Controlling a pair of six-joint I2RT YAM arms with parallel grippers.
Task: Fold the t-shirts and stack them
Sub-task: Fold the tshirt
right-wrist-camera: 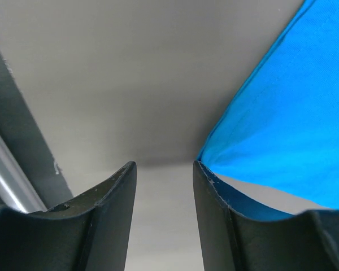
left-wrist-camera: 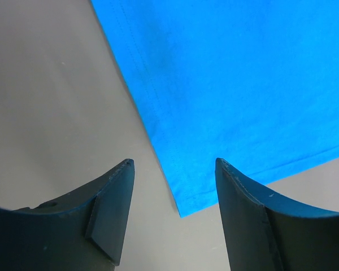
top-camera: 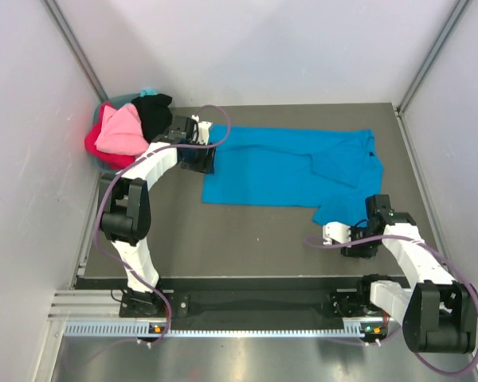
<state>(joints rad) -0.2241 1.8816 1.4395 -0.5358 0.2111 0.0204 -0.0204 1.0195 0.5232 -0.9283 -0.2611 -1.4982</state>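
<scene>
A bright blue t-shirt [top-camera: 287, 167] lies spread flat across the middle of the table. My left gripper [top-camera: 199, 161] is open at the shirt's left edge. In the left wrist view the left gripper [left-wrist-camera: 174, 161] straddles the shirt's hemmed corner [left-wrist-camera: 183, 206] without touching it. My right gripper [top-camera: 352, 239] is open and empty just off the shirt's near right corner. In the right wrist view the right gripper [right-wrist-camera: 164, 164] has bare table between its jaws, with the blue cloth [right-wrist-camera: 282, 113] to its right. Pink [top-camera: 121, 131], red [top-camera: 103, 150] and black [top-camera: 154, 111] shirts are heaped at the back left.
The heap sits in a teal basket [top-camera: 147, 93] in the back left corner. White walls enclose the table on three sides. A dark strip and metal rail [right-wrist-camera: 5, 169] run along the near table edge beside my right gripper.
</scene>
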